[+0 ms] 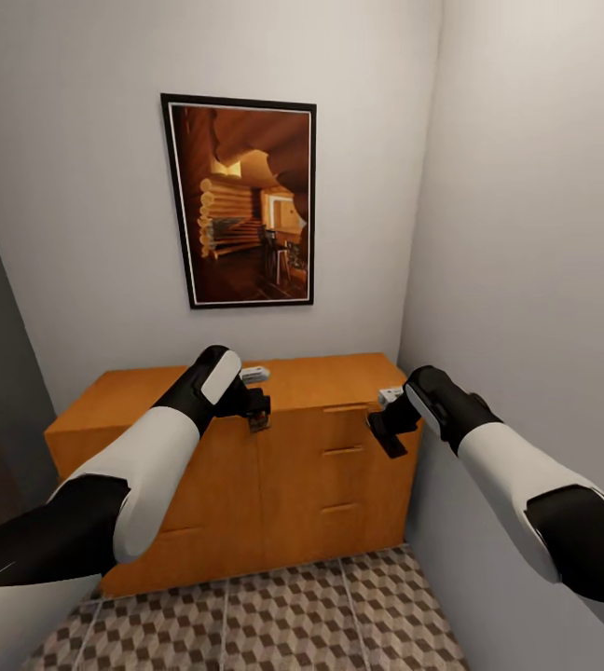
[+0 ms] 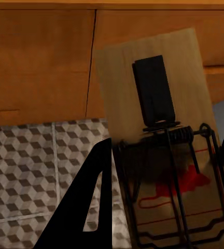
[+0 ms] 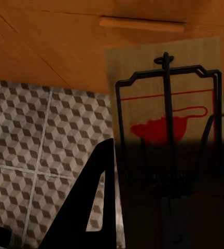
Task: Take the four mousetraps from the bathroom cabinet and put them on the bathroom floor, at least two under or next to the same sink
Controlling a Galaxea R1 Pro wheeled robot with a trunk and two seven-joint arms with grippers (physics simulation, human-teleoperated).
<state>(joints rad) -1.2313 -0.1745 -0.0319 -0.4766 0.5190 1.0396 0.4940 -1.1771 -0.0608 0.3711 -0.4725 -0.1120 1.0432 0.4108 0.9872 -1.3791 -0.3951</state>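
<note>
Head view: each gripper's clamped on a mousetrap in front of the cabinet (image 1: 246, 447).
Left gripper (image 1: 258, 415) has one mousetrap (image 2: 158, 140), right gripper (image 1: 386, 431) another (image 3: 169, 129); none on the bathroom floor (image 1: 274, 615) yet.

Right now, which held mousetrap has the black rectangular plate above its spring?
The mousetrap in the left gripper: a black rectangular plate sits above its spring. The mousetrap in the right gripper has its plate below the spring, in shadow.

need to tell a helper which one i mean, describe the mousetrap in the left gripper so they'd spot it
Find the orange-brown cabinet under the framed picture. At its top front edge, the left gripper holds a mousetrap. Unlike the trap in the right gripper, its board carries a black rectangular plate above the coiled spring, not below it.
</note>
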